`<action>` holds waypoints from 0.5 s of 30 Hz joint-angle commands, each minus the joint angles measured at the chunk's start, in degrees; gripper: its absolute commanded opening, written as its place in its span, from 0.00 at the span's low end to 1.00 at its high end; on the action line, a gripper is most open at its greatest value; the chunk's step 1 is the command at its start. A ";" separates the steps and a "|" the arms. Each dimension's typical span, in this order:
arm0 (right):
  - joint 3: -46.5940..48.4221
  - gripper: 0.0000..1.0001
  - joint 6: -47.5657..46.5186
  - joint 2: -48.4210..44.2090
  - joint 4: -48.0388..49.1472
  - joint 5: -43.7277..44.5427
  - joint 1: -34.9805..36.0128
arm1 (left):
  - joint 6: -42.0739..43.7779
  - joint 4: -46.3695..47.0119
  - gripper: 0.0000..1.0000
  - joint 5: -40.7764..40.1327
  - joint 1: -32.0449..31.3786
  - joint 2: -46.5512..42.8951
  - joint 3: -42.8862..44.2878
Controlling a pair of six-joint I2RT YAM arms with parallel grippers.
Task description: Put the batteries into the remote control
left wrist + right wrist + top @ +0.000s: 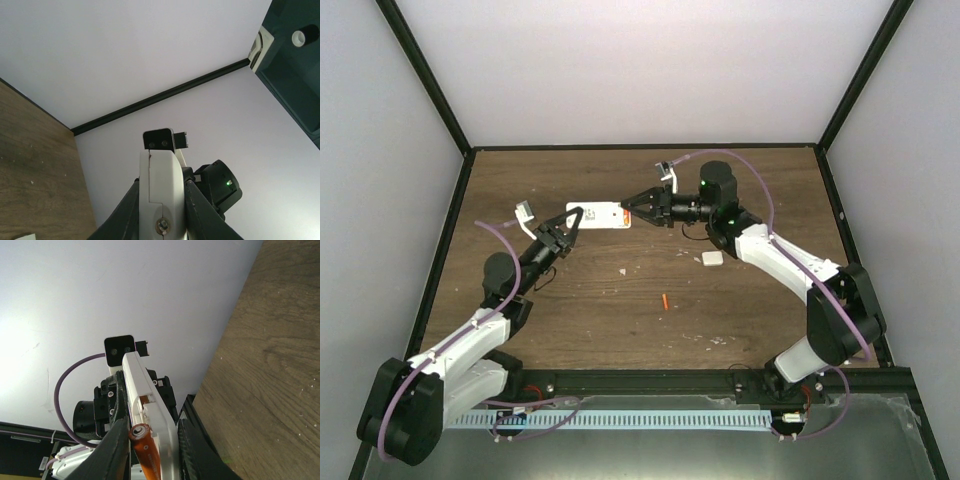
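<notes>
**Brown table inside a pale, black-framed enclosure**

A brown wood-grain table (620, 330) filled the floor of the cell. Pale walls (640, 70) rose behind it and at both sides. Black frame posts (423, 75) slanted up from the far corners, and a black strip ran along the foot of the back wall. A small white squarish piece (712, 258) lay flat on the wood, right of centre, with a few white specks (627, 270) scattered nearby. Along the near edge sat a black rail (650, 381). Just in front of it was a white slotted strip (650, 418), resting on a grey metal sheet (880, 440). In the left wrist view, a dark panel (295, 75) hung in the upper right corner.
</notes>
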 commanded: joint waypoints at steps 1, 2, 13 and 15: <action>-0.98 0.18 -1.73 -2.13 -0.02 -0.99 0.76 | 0.74 2.07 0.00 -1.09 -0.12 -0.83 1.63; -1.10 0.17 -1.89 -2.25 -0.08 -0.96 0.75 | 0.78 2.02 0.00 -1.08 -0.15 -0.89 1.70; -1.92 0.15 -4.19 -2.80 -0.83 -0.67 0.75 | 0.93 1.63 0.00 -1.47 -0.13 -1.24 2.00; -1.93 0.14 -4.94 -2.80 -1.31 -0.39 0.75 | 1.00 1.62 0.00 -1.50 -0.12 -1.18 2.02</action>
